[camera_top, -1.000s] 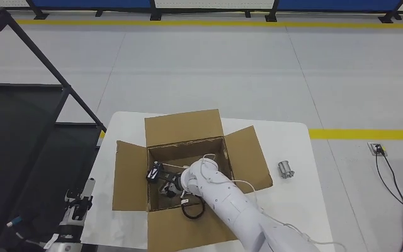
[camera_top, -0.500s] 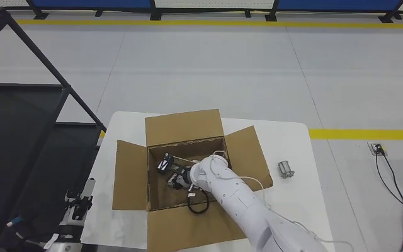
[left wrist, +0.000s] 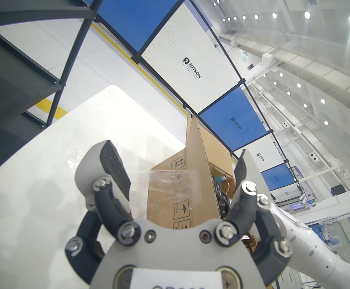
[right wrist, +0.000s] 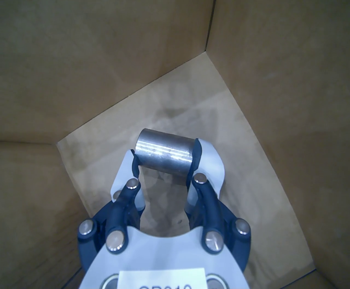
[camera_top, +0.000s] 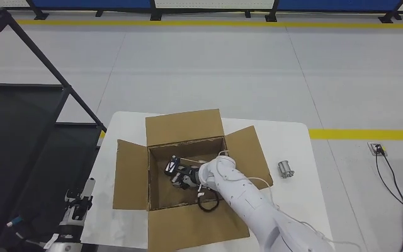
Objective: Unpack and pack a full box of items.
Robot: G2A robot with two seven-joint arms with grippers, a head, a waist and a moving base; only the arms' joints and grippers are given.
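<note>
Bright ceiling lamps (left wrist: 307, 13), glare on table (left wrist: 114, 115), dim box (right wrist: 82, 68) interior.

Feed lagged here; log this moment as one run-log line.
right claw: shut on metal cylinder, inside cardboard box | left claw: open, empty | small metal part: on table beside box

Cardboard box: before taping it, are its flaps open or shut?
Open. The cardboard box flaps stand apart; the right gripper holds a metal cylinder inside.
</note>
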